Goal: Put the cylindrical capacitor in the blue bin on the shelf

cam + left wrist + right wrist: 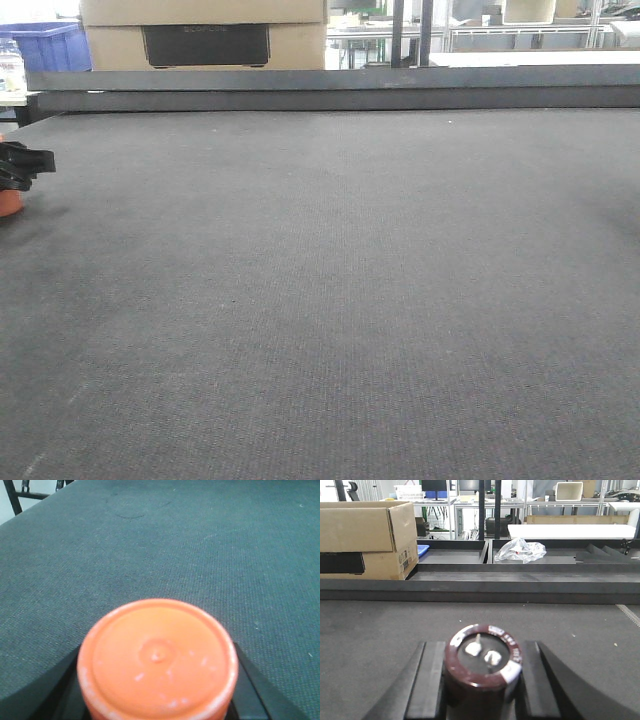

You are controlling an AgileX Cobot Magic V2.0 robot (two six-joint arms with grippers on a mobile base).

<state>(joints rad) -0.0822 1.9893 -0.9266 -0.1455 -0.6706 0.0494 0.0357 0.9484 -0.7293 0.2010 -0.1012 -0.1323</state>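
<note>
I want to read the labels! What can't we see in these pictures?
Orange cylinder: left wrist view shows only its end; its side is hidden.
Dark capacitor: right wrist view, rim print too small to read.
Left gripper: front view, cut off by the left edge.

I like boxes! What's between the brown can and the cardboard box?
Right wrist view: only bare grey mat, then a dark rail, lie between the brown can and the cardboard box.
</note>
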